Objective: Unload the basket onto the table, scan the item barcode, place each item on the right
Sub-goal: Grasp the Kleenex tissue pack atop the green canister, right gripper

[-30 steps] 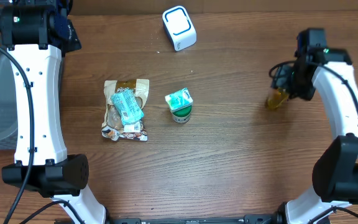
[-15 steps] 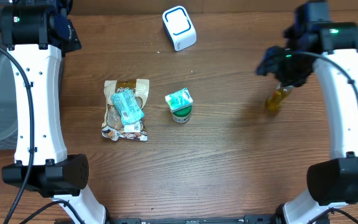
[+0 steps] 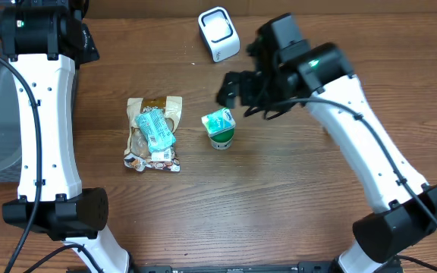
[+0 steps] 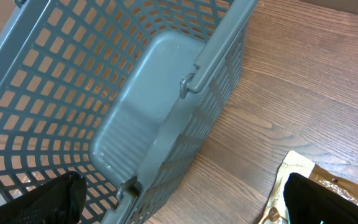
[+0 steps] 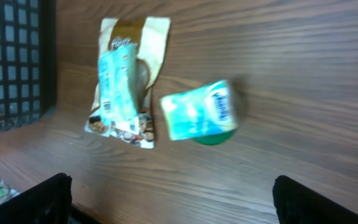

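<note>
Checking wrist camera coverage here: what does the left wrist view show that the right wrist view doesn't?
Left wrist only: the solid floor and rim clip of the grey basket. Right wrist only: the green-lidded cup with a teal packet on top, and the teal packet lying on the snack bag. Both: basket mesh, part of that bag, and the wooden table.

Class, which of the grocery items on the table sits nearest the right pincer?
The teal packet on the green-lidded cup, just below the right pincer; the snack pouch and other teal packet lie farther left.
</note>
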{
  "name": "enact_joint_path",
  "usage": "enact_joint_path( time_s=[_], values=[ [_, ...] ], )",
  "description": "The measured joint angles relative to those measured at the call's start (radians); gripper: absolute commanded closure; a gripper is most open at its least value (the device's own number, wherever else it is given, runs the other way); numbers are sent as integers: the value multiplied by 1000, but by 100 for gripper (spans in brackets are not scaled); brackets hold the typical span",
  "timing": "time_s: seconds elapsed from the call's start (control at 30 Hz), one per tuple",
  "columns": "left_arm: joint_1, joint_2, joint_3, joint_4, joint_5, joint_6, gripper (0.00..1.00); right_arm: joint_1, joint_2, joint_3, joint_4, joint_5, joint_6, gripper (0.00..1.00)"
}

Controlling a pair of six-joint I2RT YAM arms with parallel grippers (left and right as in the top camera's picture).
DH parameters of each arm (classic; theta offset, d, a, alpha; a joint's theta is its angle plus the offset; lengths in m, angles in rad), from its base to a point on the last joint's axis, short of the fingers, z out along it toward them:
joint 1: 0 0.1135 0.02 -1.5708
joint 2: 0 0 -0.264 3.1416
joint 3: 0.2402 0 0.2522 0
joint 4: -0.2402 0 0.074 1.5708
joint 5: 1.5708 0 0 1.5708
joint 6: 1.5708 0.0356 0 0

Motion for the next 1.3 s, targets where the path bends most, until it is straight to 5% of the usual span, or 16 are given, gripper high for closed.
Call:
enact_joint_path(
  time_s=[0.1, 0.23, 0.5, 0.57, 0.73, 0.87, 0.93, 1.3],
  values=[
    [0, 0, 0, 0, 0, 0, 0, 47, 0, -40, 43, 25, 61, 39],
    [0, 0, 0, 0, 0, 0, 0, 89, 0, -107, 106, 54, 108, 46],
    [0, 0, 0, 0, 0, 0, 0, 109, 0, -214, 212, 70, 244, 50],
    [0, 0, 0, 0, 0, 0, 0, 109, 0, -242, 233, 73, 315, 38],
    [0, 0, 0, 0, 0, 0, 0, 109, 0, -291, 236, 78, 506, 36],
    [0, 0, 0, 0, 0, 0, 1, 109, 0, -295, 244, 79, 592, 55],
    [0, 0, 0, 0, 0, 0, 0, 109, 0, -295, 257, 84, 624, 56],
    [0, 0, 0, 0, 0, 0, 1, 109, 0, -296, 330, 96, 668, 39]
  ],
)
